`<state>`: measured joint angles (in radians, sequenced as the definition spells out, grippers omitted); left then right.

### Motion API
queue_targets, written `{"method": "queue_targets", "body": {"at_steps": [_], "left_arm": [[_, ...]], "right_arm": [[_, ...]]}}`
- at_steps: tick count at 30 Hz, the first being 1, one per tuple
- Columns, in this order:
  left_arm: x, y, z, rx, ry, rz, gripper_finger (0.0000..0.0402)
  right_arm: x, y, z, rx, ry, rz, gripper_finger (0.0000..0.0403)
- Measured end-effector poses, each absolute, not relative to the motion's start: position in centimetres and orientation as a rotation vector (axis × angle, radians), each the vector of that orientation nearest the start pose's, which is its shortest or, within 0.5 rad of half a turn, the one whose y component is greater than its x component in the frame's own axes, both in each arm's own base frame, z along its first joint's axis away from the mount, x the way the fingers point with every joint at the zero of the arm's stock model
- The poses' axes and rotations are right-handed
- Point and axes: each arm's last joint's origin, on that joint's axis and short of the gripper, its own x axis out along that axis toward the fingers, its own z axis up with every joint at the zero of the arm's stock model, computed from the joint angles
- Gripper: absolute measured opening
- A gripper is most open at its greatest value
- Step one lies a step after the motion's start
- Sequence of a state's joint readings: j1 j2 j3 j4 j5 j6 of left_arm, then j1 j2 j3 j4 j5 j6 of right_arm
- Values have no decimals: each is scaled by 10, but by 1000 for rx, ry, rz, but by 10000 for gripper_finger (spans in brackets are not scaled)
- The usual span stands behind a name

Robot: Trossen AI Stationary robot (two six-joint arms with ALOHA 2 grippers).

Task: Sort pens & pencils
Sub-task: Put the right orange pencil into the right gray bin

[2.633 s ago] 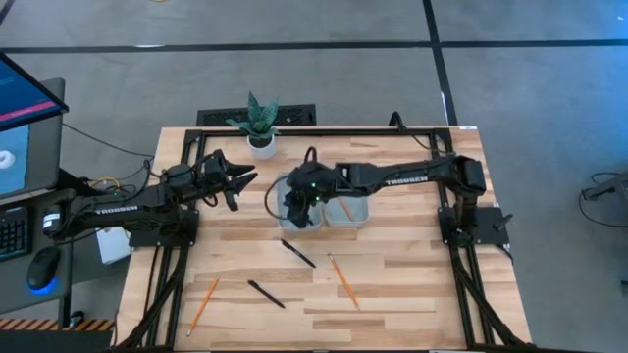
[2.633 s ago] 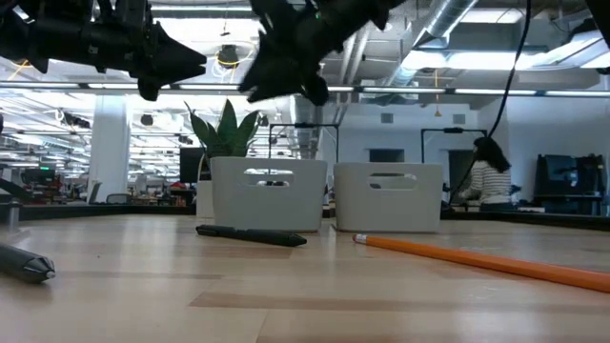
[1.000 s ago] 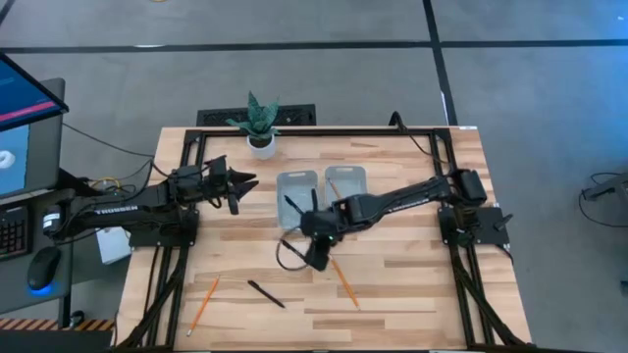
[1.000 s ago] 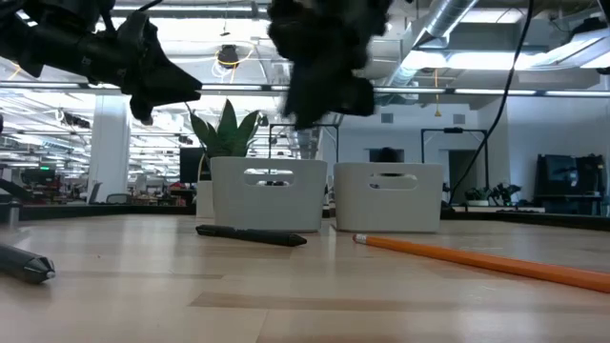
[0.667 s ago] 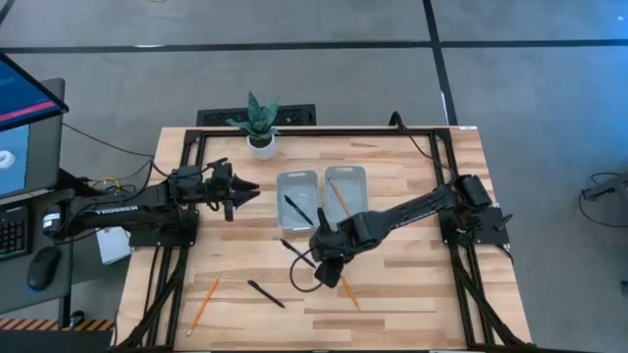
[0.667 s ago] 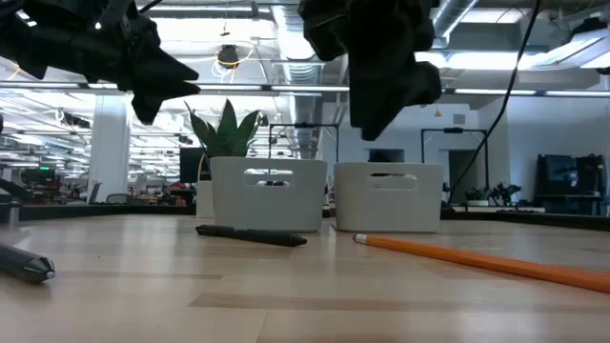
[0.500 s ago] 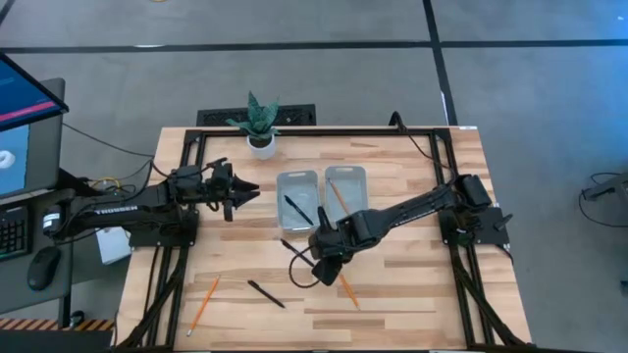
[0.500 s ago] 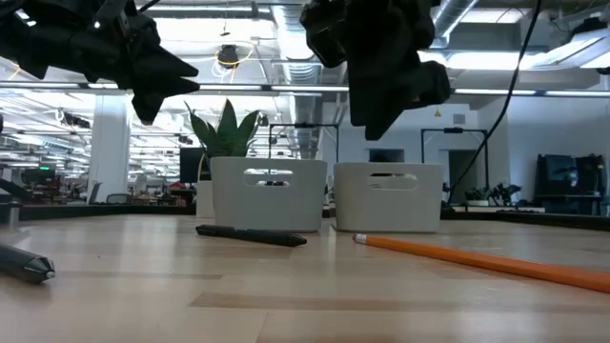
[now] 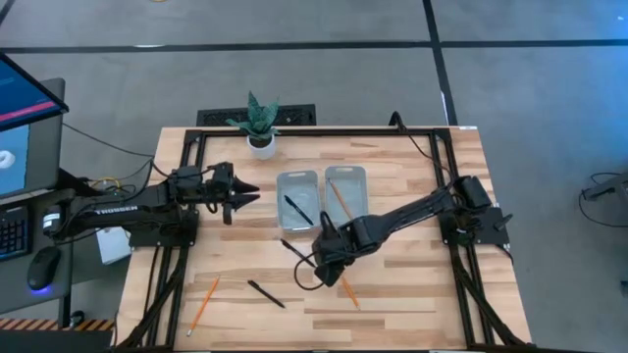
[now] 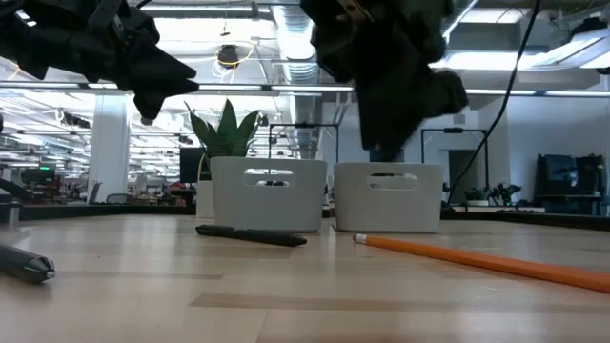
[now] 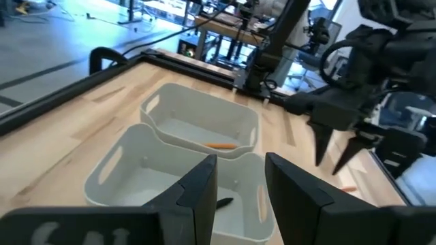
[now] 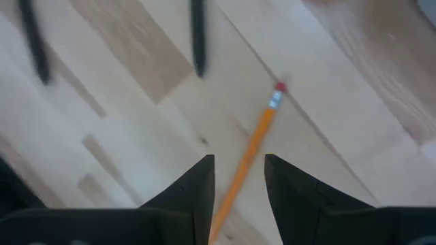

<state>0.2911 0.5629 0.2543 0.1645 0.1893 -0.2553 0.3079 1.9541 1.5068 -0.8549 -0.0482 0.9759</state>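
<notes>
My right gripper [image 12: 237, 178] hangs above the table with its two dark fingers parted by a narrow gap and nothing between them. Directly below that gap lies a thin orange wooden pencil [image 12: 249, 154] with a metal band and red eraser; its long axis runs straight out ahead of my fingers, eraser end farthest from me, so the jaws straddle the shaft across its width, not yet touching it. Two short black plastic pens [image 12: 197, 37] lie farther ahead and to one side, well clear of the jaws. In the high view my right gripper [image 9: 331, 267] sits over the upper end of this pencil [image 9: 345, 291], and the right arm is stretched low and diagonally from its base toward the table's middle, wrist pitched down. Behind the gripper stand two pale grey plastic bins [image 9: 345, 189]; one holds a pencil, the other a pen. A further pencil [image 9: 202, 305] lies well away on the left arm's side. My left gripper [image 11: 240, 187], fingers slightly apart and empty, waits aloft beside the bins. I judge the right arm far nearer this pencil; the coming move appears to need only a straight descent and closure.
</notes>
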Motion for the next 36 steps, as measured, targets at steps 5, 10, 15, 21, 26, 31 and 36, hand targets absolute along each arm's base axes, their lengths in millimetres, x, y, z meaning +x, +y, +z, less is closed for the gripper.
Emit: {"method": "queue_targets", "body": {"at_steps": [5, 10, 15, 21, 26, 31, 36], "left_arm": [[139, 36, 213, -291, 130, 104, 115], [139, 36, 213, -291, 131, 105, 115], [139, 35, 209, -300, 168, 109, 115], [138, 35, 207, -307, 195, 114, 115], [138, 35, 207, -307, 196, 116, 115], [138, 35, 207, -308, 195, 116, 115], [138, 35, 206, -309, 197, 117, 115]], "right_arm": [[365, 126, 188, 664, 1328, -366, 163], [363, 132, 183, 657, 1317, -345, 169], [359, 132, 176, 658, 1292, -421, 164], [357, 132, 169, 657, 1277, -418, 160], [357, 134, 167, 660, 1269, -408, 159], [361, 135, 161, 668, 1264, -400, 159], [367, 144, 146, 693, 1280, -344, 156]]}}
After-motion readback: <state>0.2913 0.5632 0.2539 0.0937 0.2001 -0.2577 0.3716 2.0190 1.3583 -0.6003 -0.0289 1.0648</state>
